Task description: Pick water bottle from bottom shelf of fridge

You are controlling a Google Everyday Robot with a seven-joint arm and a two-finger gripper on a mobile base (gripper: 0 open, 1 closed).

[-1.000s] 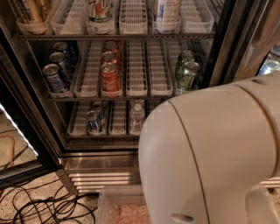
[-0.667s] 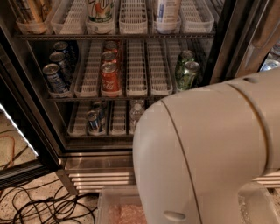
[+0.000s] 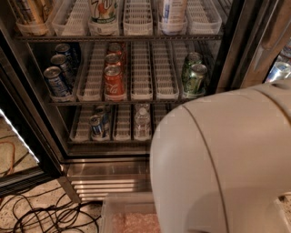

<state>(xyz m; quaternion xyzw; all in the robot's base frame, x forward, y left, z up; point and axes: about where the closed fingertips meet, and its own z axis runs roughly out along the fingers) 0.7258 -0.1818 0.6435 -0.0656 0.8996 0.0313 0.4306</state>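
Note:
The fridge point(image 3: 227, 50) stands open in the camera view, with a black frame and a ribbed steel base. On its bottom shelf point(image 3: 122, 136) a small clear water bottle point(image 3: 142, 122) with a white cap stands upright in a white lane tray, with a second clear bottle close behind it. Blue cans point(image 3: 97, 126) stand two lanes to its left. A large white arm housing point(image 3: 223, 164) fills the lower right and hides the right part of the bottom shelf. The gripper is not in view.
The middle shelf holds blue cans point(image 3: 57, 82), red cans point(image 3: 113, 82) and green cans point(image 3: 195, 77). The top shelf holds taller cans and bottles point(image 3: 103, 11). Black cables point(image 3: 41, 214) lie on the floor at lower left. A clear bin point(image 3: 127, 214) sits below the fridge base.
The white arm housing has shifted to the right, uncovering more of the water bottle and the bottom shelf.

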